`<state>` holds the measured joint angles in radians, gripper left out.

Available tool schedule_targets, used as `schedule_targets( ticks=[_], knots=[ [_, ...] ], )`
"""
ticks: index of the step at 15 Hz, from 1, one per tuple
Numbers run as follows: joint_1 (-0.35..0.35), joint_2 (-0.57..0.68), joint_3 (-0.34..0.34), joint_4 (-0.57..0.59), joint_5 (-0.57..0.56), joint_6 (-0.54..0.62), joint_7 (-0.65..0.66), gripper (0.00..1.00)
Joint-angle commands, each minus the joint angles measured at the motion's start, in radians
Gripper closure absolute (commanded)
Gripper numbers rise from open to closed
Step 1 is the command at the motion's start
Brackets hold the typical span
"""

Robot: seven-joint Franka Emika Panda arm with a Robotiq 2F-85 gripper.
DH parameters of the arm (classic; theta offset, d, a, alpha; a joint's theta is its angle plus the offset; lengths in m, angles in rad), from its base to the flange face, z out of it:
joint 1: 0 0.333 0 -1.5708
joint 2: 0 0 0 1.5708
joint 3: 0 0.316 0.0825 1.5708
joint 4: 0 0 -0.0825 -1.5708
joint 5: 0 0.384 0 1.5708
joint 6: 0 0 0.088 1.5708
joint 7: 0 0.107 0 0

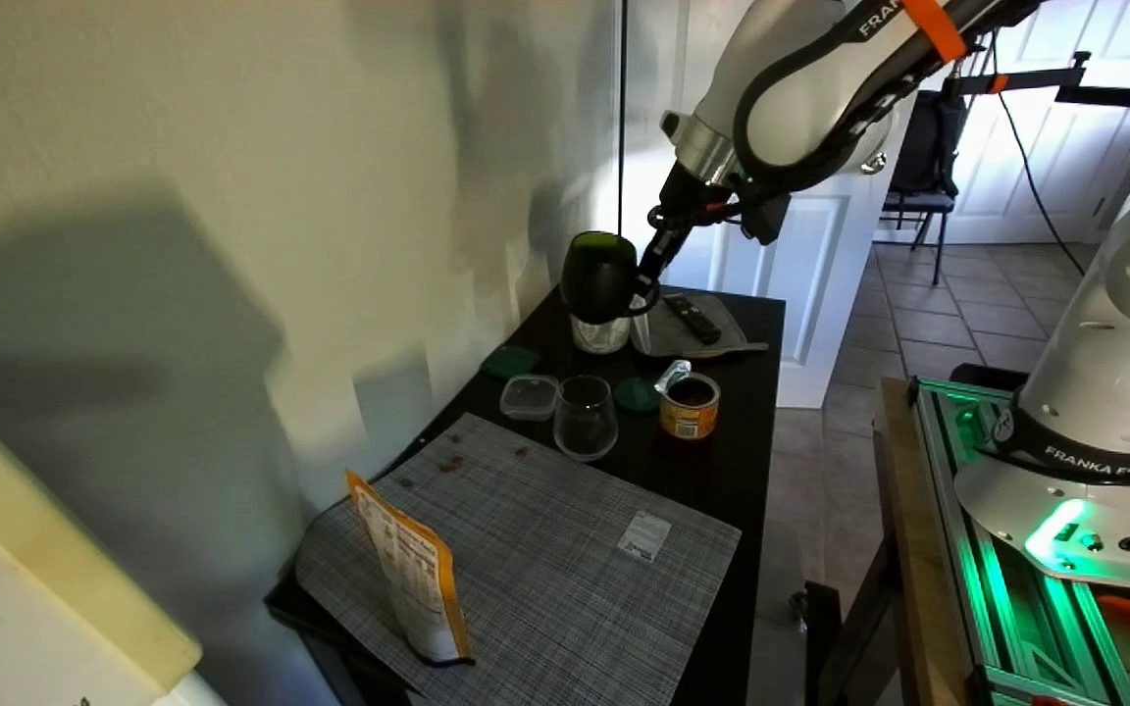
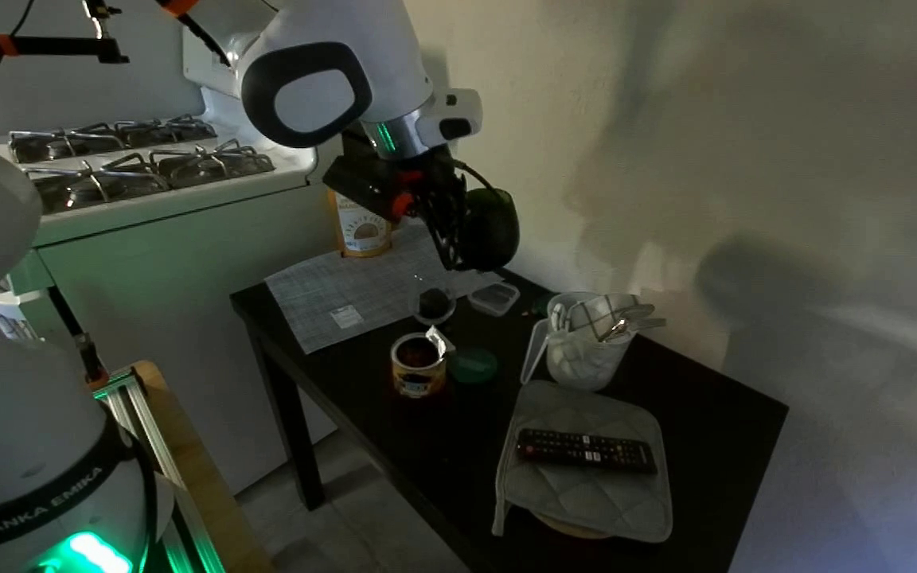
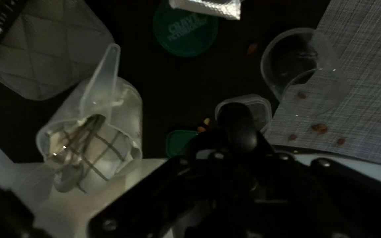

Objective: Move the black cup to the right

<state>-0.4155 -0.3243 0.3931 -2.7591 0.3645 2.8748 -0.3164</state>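
The black cup [image 1: 596, 278] is a rounded dark mug with a loop handle. It hangs in the air, roughly upright, above the dark table [image 1: 742, 431] near the wall. It also shows in an exterior view [image 2: 492, 231]. My gripper [image 1: 647, 278] is shut on the cup's handle side. The gripper [image 2: 449, 243] hides part of the cup there. In the wrist view the curved black handle [image 3: 240, 129] rises between the dark fingers [image 3: 225, 158]. The rest of the cup is hard to make out there, dark against the gripper.
On the table are a clear glass [image 1: 586, 422], an open can [image 1: 690, 407], a clear tub [image 2: 494, 298], green lids [image 3: 185, 29], a container with utensils [image 2: 586, 350], a remote [image 2: 586, 450] on a grey pot holder [image 2: 586, 505], and a pouch [image 1: 413, 574] on a mat [image 1: 545, 549].
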Motion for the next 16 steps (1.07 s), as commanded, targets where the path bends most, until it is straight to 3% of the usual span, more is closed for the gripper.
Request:
schedule_targets(
  ticks=[1, 3, 5, 7, 8, 9, 12, 13, 16],
  knots=[
    [0.04, -0.005, -0.087, 0.0, 0.152, -0.083, -0.06, 0.95],
    [0.045, 0.011, -0.123, -0.001, 0.235, -0.144, -0.107, 0.95],
    [0.006, 0.014, -0.121, -0.001, 0.26, -0.209, -0.094, 0.95],
    [-0.042, 0.024, -0.095, -0.002, 0.246, -0.191, -0.037, 0.95],
    [-0.028, 0.029, -0.096, -0.002, 0.264, -0.166, -0.076, 0.95],
    [-0.024, 0.044, -0.111, -0.002, 0.221, -0.189, -0.062, 0.78],
    [-0.028, 0.046, -0.108, 0.0, 0.226, -0.188, -0.062, 0.78],
    [-0.04, 0.064, -0.102, 0.006, 0.215, -0.189, -0.04, 0.95],
    [-0.14, 0.089, -0.082, -0.002, 0.063, -0.236, 0.101, 0.95]
  ],
)
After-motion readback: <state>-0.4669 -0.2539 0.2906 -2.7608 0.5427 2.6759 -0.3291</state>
